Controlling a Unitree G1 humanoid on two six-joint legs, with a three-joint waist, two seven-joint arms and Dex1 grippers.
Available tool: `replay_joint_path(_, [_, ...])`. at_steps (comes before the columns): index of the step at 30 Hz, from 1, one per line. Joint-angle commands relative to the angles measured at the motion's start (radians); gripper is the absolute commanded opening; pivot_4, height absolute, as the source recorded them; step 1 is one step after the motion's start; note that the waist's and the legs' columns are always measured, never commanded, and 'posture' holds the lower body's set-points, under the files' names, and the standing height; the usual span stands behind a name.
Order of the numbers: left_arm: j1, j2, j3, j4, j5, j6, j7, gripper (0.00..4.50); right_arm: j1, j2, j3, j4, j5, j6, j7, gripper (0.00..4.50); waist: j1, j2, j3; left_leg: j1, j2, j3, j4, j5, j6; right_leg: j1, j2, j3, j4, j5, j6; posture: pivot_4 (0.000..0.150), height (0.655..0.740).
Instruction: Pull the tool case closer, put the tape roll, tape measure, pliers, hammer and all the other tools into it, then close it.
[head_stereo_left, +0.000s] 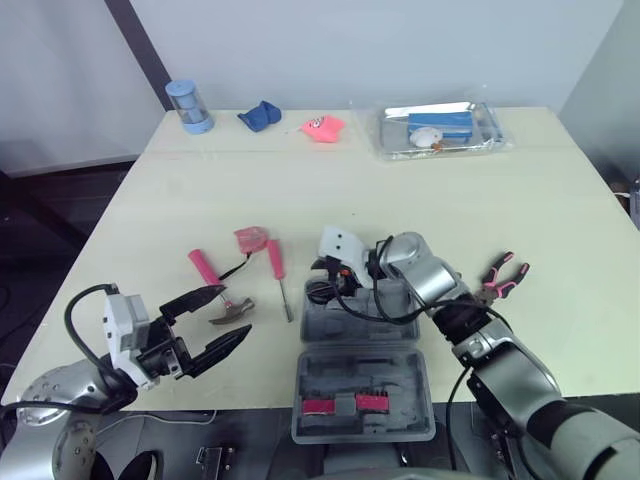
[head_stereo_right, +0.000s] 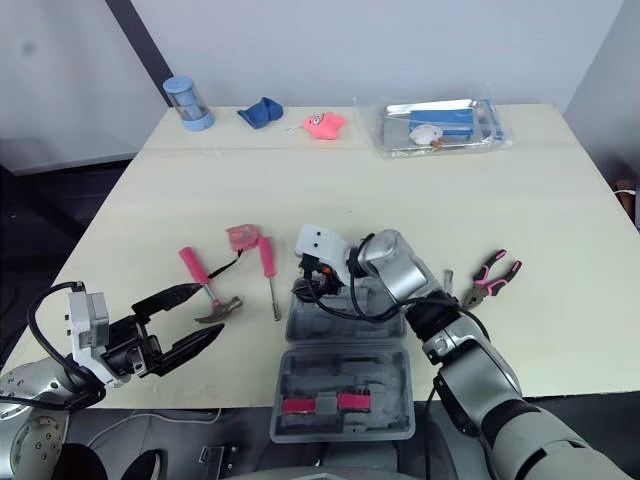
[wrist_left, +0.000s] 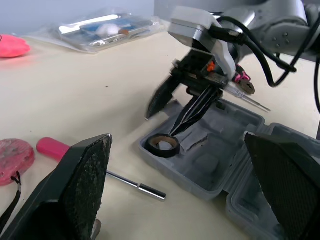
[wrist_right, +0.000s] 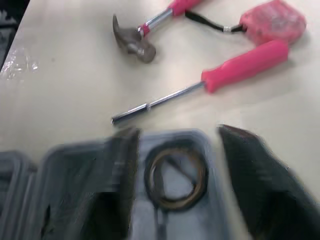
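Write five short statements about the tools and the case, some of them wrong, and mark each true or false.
1. The tape roll lies inside the tool case. True.
2. The pliers are in the case. False: they lie on the table, to the case's right.
3. The case is shut. False: it lies open.
4. The left pincer is open and holds nothing. True.
5. The right pincer grips the hammer. False: it is open over the tape roll, and the hammer lies on the table.
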Motion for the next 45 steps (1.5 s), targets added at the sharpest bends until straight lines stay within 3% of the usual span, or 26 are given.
replay_joint_path(1, [-0.002,0.015,0.023,0.004,-0.007,-0.011,-0.007,4.5,-0.008,0.014,-0.02,0.005,0.019,-0.062,-0.042,1.69,0.0,0.0,0.0,0.0,0.0,0.0,0.0,0.0,0.0,0.0,0.0,0.0,0.0,0.0,0.0,0.15,0.74])
replay_joint_path(19, [0.002,0.037,0.028,0.011,-0.011,-0.003,-0.016,4.5,0.021,0.046,0.022,0.122,0.007,-0.189,-0.085,1.69,0.002,0.0,0.0,0.0,0.0,0.0,0.0,0.0,0.0,0.0,0.0,0.0,0.0,0.0,0.0,0.15,0.74])
replay_joint_path(32, [-0.001,0.045,0.023,0.007,-0.008,0.0,-0.009,4.5,-0.003,0.053,0.047,0.311,-0.055,-0.214,-0.106,1.69,-0.001,0.0,0.0,0.003,0.0,0.0,0.0,0.0,0.0,0.002,0.0,0.0,0.0,0.0,0.0,0.15,0.74])
replay_joint_path(39, [-0.006,0.043,0.018,0.009,-0.007,0.001,-0.007,4.5,0.012,0.051,-0.027,0.169,0.03,-0.24,-0.078,1.69,0.001,0.0,0.0,0.002,0.0,0.0,0.0,0.0,0.0,0.002,0.0,0.001,0.0,0.0,0.0,0.15,0.74])
replay_joint_path(45, [-0.021,0.034,0.029,0.03,-0.01,0.002,0.017,4.5,0.101,-0.002,-0.111,-0.164,0.179,-0.129,-0.027,1.69,0.005,0.0,0.0,0.001,0.0,0.0,0.0,0.0,0.0,0.001,0.0,0.0,0.0,0.0,0.0,0.15,0.74])
